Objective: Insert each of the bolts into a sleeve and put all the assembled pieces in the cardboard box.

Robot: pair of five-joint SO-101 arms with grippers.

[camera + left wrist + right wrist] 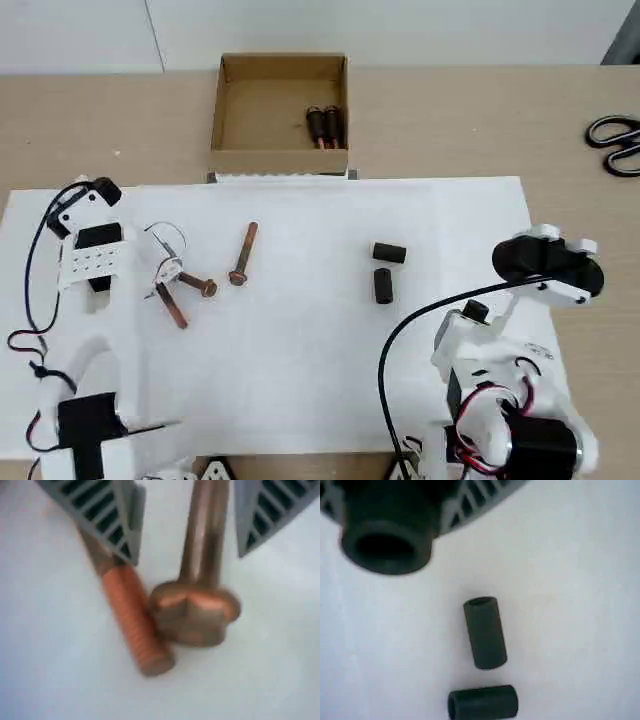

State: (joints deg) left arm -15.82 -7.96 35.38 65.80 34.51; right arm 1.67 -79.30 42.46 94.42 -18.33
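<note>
So, we're looking at our left gripper (186,550) hanging spread wide over two bolts: the first bolt (195,605) is lying between its fingers (115,520), the second bolt (132,620) is crossing under one finger. Our right gripper (390,505) is pinching a sleeve (385,545); a nearer sleeve (485,632) and a farther sleeve (482,702) are lying ahead of it on the worktop.

No readable text, labels or numbers anywhere.
</note>
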